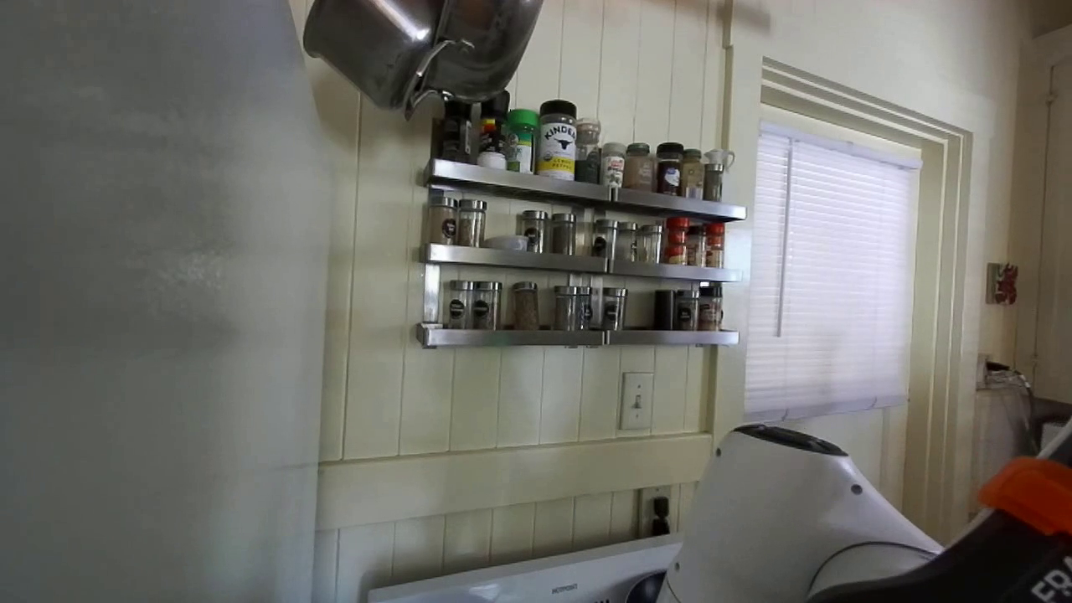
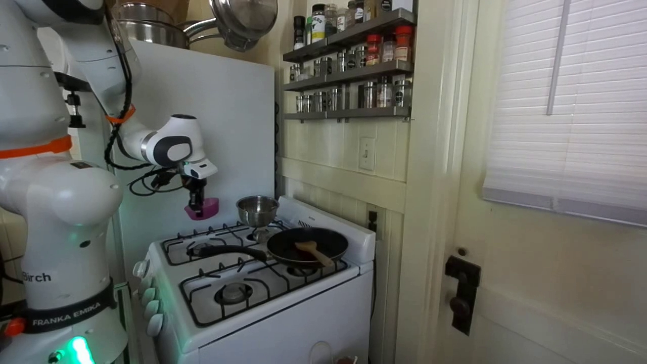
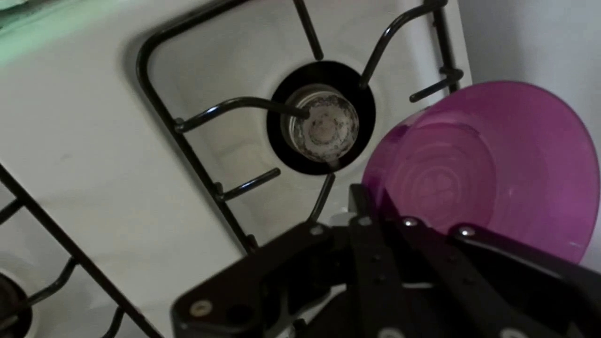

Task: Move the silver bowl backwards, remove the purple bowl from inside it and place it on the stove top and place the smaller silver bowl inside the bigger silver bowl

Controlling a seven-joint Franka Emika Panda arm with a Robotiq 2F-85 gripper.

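Nearly closed, the jaws pinch the smooth, translucent purple bowl by its rim, its round body beside them, clear of the glossy white surface; a shiny silver bowl stands apart.

stove top: white, black-grated
purple bowl: ringed base, open side up, looks slightly tilted; held by the rim, raised clear of stove top near one edge
silver bowl: shiny, upright, toward back of stove top; inner floor hidden
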